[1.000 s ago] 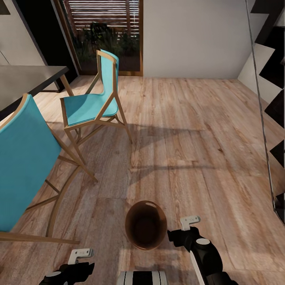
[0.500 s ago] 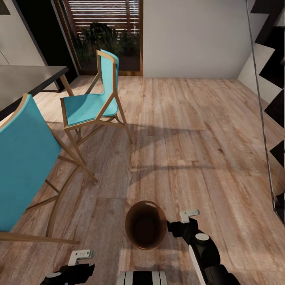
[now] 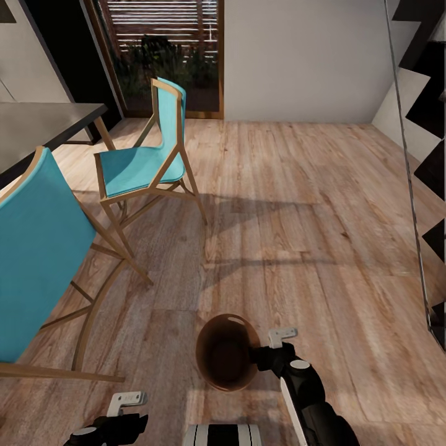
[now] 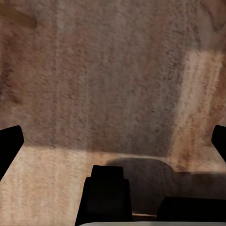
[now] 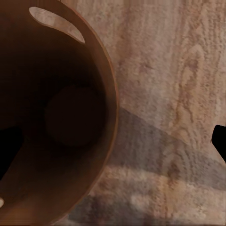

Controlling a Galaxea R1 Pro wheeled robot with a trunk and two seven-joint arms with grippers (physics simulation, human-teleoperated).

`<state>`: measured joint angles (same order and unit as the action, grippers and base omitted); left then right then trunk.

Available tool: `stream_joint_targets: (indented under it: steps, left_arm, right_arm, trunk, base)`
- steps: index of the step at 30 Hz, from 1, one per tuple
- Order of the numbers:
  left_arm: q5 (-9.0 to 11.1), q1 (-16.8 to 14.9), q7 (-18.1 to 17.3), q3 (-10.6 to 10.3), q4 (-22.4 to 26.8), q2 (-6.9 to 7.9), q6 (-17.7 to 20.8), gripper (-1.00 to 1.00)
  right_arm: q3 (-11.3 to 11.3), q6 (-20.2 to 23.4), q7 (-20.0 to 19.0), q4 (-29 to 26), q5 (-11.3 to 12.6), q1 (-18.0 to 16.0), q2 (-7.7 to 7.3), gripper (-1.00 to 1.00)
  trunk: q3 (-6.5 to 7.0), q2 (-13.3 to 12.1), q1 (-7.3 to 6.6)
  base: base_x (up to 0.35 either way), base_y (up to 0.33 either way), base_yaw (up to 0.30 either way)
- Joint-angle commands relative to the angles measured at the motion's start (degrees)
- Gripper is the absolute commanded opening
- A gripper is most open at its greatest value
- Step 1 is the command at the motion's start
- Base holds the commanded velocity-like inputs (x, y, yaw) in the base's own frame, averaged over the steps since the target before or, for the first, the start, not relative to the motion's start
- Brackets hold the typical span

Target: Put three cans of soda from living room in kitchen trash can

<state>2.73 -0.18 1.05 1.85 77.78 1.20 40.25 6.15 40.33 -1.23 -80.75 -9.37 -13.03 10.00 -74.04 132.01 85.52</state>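
Our right gripper (image 3: 263, 354) spreads wide and empty over the rim of the round brown coppery-rimmed trash can (image 3: 227, 352), upright, mouth up, on light wood plank floor (image 3: 297, 217) beside turquoise wooden-framed chairs (image 3: 148, 161).

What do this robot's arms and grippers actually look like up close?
Both arms are glossy black. The right arm carries a round white cap and a white stripe along its length. Each gripper, left gripper and right gripper, ends in black fingers beside a pale grey bracket-like piece. No loose cables show.
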Motion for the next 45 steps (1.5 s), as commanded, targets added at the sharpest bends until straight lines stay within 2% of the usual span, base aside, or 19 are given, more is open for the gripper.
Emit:
stream_joint_targets:
  steps: [1, 8, 11, 13, 24, 26, 27, 30, 45]
  left_arm:
    - [0.0, 0.0, 0.0, 0.0, 0.0, -0.01, 0.0, 1.0]
    - [0.0, 0.0, -0.08, -0.02, 0.0, -0.06, 0.0, 1.0]
    - [0.0, 0.0, -0.04, 0.0, 0.0, -0.09, 0.0, 1.0]
    - [0.0, 0.0, -0.02, 0.0, 0.0, -0.07, 0.0, 1.0]
    - [0.0, 0.01, -0.01, -0.03, 0.0, -0.15, 0.0, 1.0]
    - [0.0, 0.04, 0.0, -0.04, 0.0, -0.15, 0.0, 1.0]
    - [0.0, 0.05, 0.0, -0.02, 0.0, -0.15, 0.0, 1.0]
    - [0.0, 0.01, 0.0, 0.0, 0.0, -0.13, 0.0, 1.0]
    - [0.08, 0.01, 0.0, -0.07, -0.06, -0.14, -0.01, 1.0]
  right_arm:
    - [0.0, -0.03, 0.0, 0.33, -0.01, -0.11, 0.0, 1.0]
    - [0.0, -1.44, 0.0, 2.25, 0.01, -0.71, 0.0, 1.0]
    - [0.0, -4.38, 0.0, 9.76, -0.02, -4.22, 0.0, 1.0]
    - [0.0, -5.75, 0.0, 12.57, -0.03, -5.4, 0.0, 1.0]
    - [-0.16, -7.87, 0.01, 16.11, 0.05, -6.52, 0.0, 1.0]
    - [-0.25, -8.66, 0.0, 18.59, 0.08, -7.74, 0.0, 1.0]
    - [-0.69, -9.96, 0.04, 21.64, 0.31, -8.89, 0.0, 1.0]
    - [-1.35, -11.98, 0.01, 24.37, 0.6, -9.59, 0.0, 1.0]
    - [-1.49, -12.47, 0.0, 24.93, 0.66, -9.73, 0.0, 1.0]
  trunk:
    - [0.0, 0.0, 0.0]
    - [0.0, 0.0, 0.0]
    - [0.0, 0.0, 0.0]
    - [0.0, 0.0, 0.0]
    - [0.0, 0.0, 0.0]
    - [0.0, 0.0, 0.0]
    - [0.0, 0.0, 0.0]
    - [0.0, 0.0, 0.0]
    - [0.0, 0.0, 0.0]
  base:
    - [0.0, 0.0, 0.0]
    - [0.0, 0.0, 0.0]
    - [0.0, 0.0, 0.0]
    - [0.0, 0.0, 0.0]
    - [0.0, 0.0, 0.0]
    - [0.0, 0.0, 0.0]
    - [0.0, 0.0, 0.0]
    - [0.0, 0.0, 0.0]
    - [0.0, 0.0, 0.0]
